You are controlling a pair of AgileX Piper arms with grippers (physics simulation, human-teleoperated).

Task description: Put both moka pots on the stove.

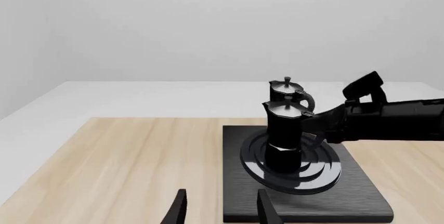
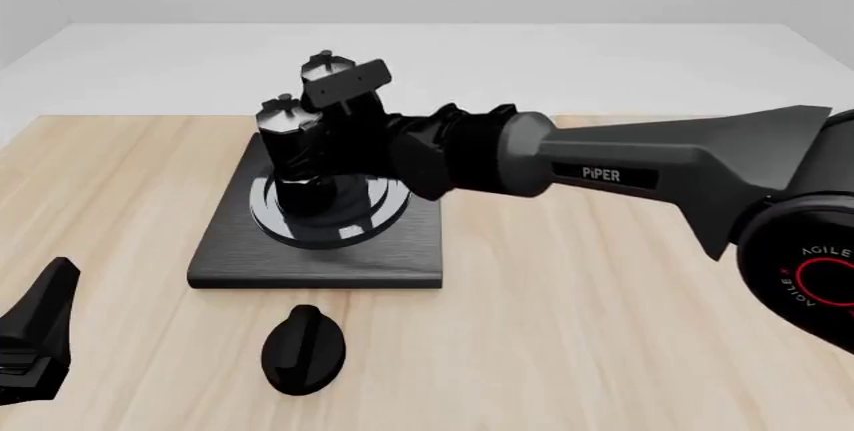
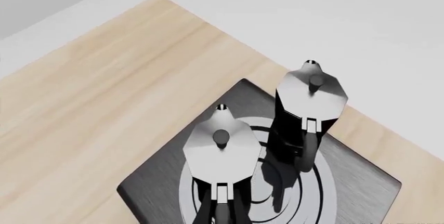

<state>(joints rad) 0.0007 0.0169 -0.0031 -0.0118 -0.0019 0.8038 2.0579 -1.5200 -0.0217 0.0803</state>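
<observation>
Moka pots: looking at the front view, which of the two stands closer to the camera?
The left moka pot, on the stove's ring burner; the other moka pot stands behind it, farther back.

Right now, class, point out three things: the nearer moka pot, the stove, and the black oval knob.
nearer moka pot (image 2: 291,156), front view, on its black faceted body.
stove (image 2: 227,256), front view, on the bare slab beside the burner.
black oval knob (image 2: 303,349), front view, on its raised middle ridge.

The light wooden table (image 2: 601,331) before me carries the flat black stove (image 2: 320,261) directly on its surface. Nearer to me, just beside the stove's front edge, lies a black oval knob (image 2: 304,349).
</observation>
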